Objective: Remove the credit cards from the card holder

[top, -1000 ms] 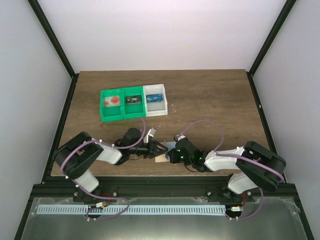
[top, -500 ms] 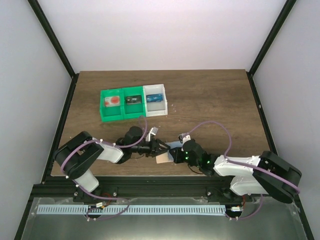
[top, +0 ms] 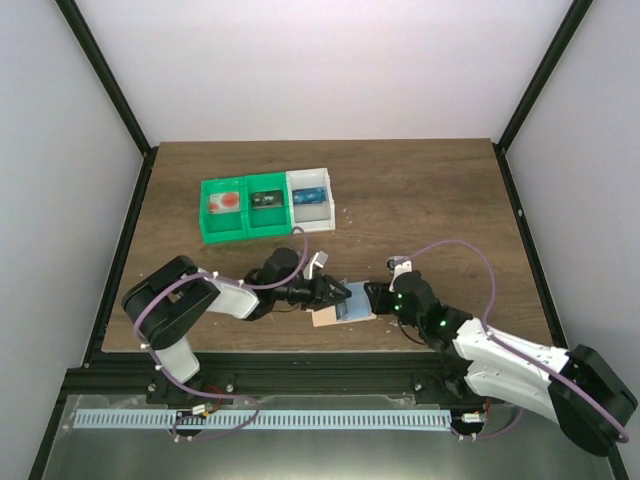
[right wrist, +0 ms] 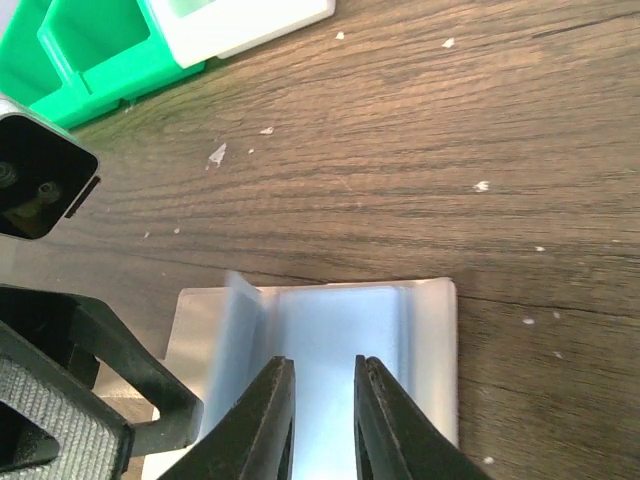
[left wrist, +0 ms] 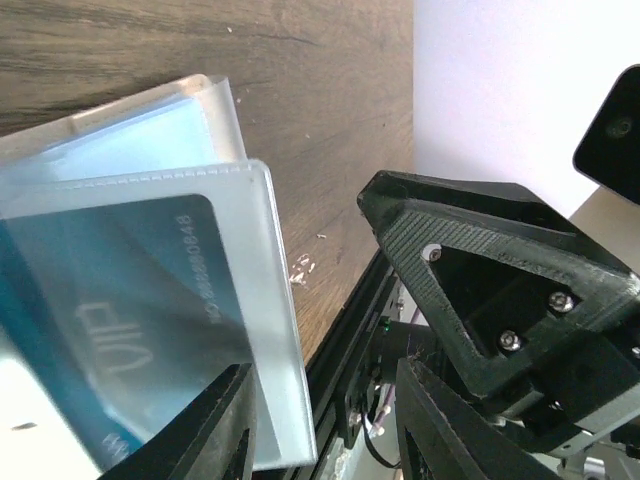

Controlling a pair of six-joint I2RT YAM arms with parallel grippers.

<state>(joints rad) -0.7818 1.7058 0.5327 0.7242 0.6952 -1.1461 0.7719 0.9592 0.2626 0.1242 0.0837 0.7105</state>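
Observation:
The tan card holder point(top: 322, 318) lies open near the table's front edge, between my two grippers. A light blue credit card point(top: 355, 310) shows on its right half. In the left wrist view a blue card point(left wrist: 110, 300) sits inside a clear plastic sleeve that rests against one finger of my left gripper point(left wrist: 325, 420); its jaws stand partly open. My left gripper point(top: 333, 293) is at the holder's left side. My right gripper point(right wrist: 320, 400) hovers over the light blue card point(right wrist: 335, 320) and the holder point(right wrist: 435, 340). Its fingers are slightly apart, with nothing between them.
A green bin point(top: 240, 210) and an adjoining white bin point(top: 310, 200) with small items stand at the back left. They also show in the right wrist view point(right wrist: 90, 50). The table's front edge and black frame run just in front of the holder.
Both grippers have shifted to the right. The right arm has drawn back to the right, its gripper raised. More of the light blue card now shows beside the tan holder.

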